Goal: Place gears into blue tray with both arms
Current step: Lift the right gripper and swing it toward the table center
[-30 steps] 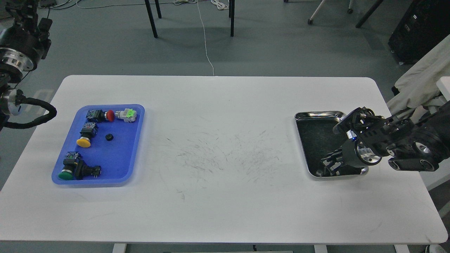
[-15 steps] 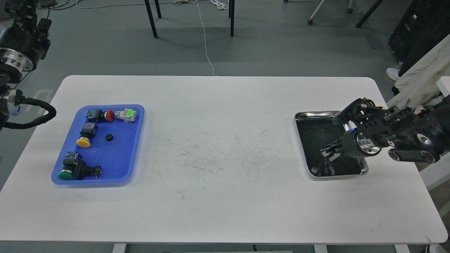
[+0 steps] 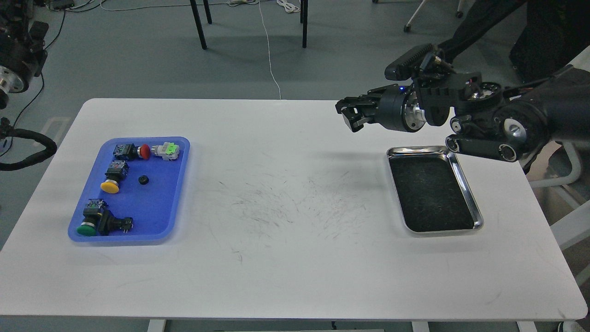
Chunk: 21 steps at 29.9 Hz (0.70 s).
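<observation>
The blue tray [image 3: 177, 193] lies at the table's left side. One gear [image 3: 144, 180], a tiny black toothed disc, rests on its floor near the middle. My right gripper [image 3: 350, 116] hangs high above the table's back right and points left, well clear of both trays. Its dark fingers stand close together, and I cannot make out whether anything sits between them. My left arm rises along the left edge. Its gripper [image 3: 20, 23] is a dark mass in the top left corner, with fingers I cannot tell apart.
Push-button switches with red [image 3: 144, 151], yellow [image 3: 109, 186] and green [image 3: 85, 229] caps, plus a white-green one [image 3: 167, 150], lie in the blue tray. A shiny steel tray [image 3: 465, 184] with a dark inside sits at the right. Chair legs stand on the floor behind the table.
My right gripper has risen out of the steel tray's near end and swung up and to the left, past the tray's far edge. My left arm has drawn back toward the top left corner.
</observation>
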### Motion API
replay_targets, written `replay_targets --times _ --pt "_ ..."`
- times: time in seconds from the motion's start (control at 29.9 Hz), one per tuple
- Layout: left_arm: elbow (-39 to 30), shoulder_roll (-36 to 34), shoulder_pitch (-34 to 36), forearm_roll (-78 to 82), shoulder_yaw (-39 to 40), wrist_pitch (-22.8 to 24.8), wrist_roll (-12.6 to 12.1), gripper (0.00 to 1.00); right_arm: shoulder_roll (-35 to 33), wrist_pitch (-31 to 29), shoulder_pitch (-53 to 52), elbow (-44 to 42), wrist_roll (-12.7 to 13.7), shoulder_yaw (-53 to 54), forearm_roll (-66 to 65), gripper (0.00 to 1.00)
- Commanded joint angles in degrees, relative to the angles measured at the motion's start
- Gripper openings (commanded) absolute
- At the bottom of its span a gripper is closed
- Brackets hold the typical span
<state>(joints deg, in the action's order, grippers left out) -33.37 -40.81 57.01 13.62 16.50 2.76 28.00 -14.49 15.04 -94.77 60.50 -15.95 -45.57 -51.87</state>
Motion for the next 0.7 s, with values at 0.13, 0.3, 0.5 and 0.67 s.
replay_targets --times 0.13,0.3,0.5,0.67 --pt "-0.64 -1.99 -0.05 0.09 -0.50 0.14 0.00 0.81 8.59 4.56 6.69 -7.75 -0.14 6.98 0.63 0.01" --pt "-1.69 -3.57 -0.05 0.09 -0.50 0.06 0.00 0.81 14.49 5.09 12.23 -16.89 -1.89 9.89 -0.51 0.01" --pt "-1.69 -4.71 -0.14 0.09 -0.42 0.32 0.00 0.82 14.49 5.44 18.03 -25.95 -3.83 9.98 -1.48 0.01" --pt "-1.78 -4.89 -0.14 0.09 -0.33 0.49 0.00 0.83 14.49 5.62 19.88 -23.42 -4.00 9.89 -7.27 0.01"
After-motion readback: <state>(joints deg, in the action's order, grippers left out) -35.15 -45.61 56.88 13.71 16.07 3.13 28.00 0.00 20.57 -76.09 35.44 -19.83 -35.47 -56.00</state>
